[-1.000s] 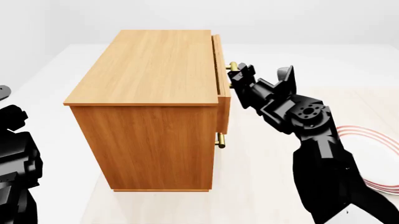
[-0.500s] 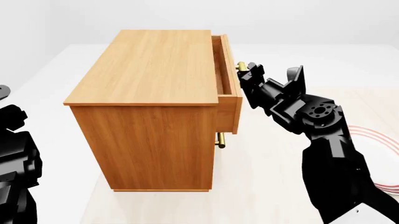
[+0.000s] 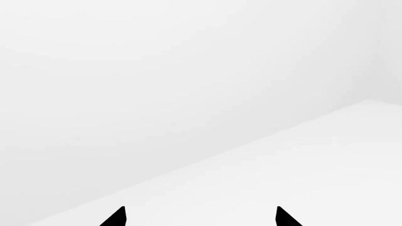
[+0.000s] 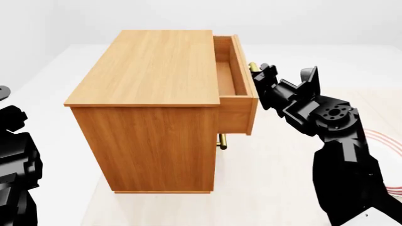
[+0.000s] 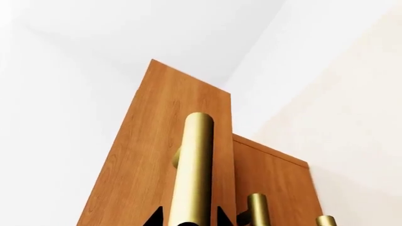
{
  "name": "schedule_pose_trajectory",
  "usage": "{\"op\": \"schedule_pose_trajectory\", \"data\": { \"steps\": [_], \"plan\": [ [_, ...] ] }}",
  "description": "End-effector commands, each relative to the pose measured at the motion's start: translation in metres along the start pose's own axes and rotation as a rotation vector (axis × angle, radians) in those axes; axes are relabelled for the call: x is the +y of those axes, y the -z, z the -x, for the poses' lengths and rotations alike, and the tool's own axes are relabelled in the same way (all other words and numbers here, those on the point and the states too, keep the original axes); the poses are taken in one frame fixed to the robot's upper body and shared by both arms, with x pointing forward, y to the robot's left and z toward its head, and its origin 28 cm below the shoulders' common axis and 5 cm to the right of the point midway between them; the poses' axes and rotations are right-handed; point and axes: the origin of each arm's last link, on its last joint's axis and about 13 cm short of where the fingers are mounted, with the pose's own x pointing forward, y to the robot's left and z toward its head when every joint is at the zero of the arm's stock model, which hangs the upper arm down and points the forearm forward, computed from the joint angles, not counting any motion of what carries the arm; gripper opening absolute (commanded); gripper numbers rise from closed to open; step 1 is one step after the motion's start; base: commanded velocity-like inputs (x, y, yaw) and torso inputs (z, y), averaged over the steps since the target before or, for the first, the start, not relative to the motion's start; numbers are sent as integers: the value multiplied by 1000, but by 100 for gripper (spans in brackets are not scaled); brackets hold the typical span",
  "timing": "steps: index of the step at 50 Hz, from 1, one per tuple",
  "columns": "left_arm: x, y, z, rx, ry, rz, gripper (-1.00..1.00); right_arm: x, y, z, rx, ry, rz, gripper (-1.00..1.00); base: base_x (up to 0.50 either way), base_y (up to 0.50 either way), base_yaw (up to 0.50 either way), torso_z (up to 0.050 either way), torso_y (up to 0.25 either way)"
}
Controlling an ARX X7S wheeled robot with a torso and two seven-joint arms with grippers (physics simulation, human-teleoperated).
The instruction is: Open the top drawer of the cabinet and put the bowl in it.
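The orange-brown cabinet [image 4: 150, 99] fills the middle of the head view. Its top drawer [image 4: 236, 84] stands pulled partway out toward the right, its shallow wooden inside showing. My right gripper [image 4: 256, 75] is shut on the top drawer's brass bar handle [image 5: 191, 174], which runs between the two black fingertips [image 5: 157, 217] in the right wrist view. A lower drawer's handle [image 4: 221, 141] pokes out below. My left gripper [image 3: 199, 217] is open with nothing between its tips, facing a bare white surface. The bowl is out of view.
The red-ringed rim of a white plate [image 4: 379, 136] shows on the floor at the right, behind my right arm. My left arm [image 4: 16, 165] hangs at the left edge, well off the cabinet. Two lower brass handles [image 5: 259, 209] show beside the gripped one.
My right gripper has moved to the right with the handle in it, and the top drawer has slid further out of the cabinet. The left arm has not moved.
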Motion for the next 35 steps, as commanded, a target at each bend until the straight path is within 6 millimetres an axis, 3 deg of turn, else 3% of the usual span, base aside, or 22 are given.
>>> {"op": "schedule_pose_trajectory", "data": {
  "steps": [1,35],
  "plan": [
    [0,-1,0,-2,-1,0,100,3,-15,7,-57,-46,-41,-100,0,0,0,0,0],
    [0,0,0,-5,-4,-6,100,-5,-23,12,-84,-26,-54,-100,0,0,0,0,2]
  ]
}}
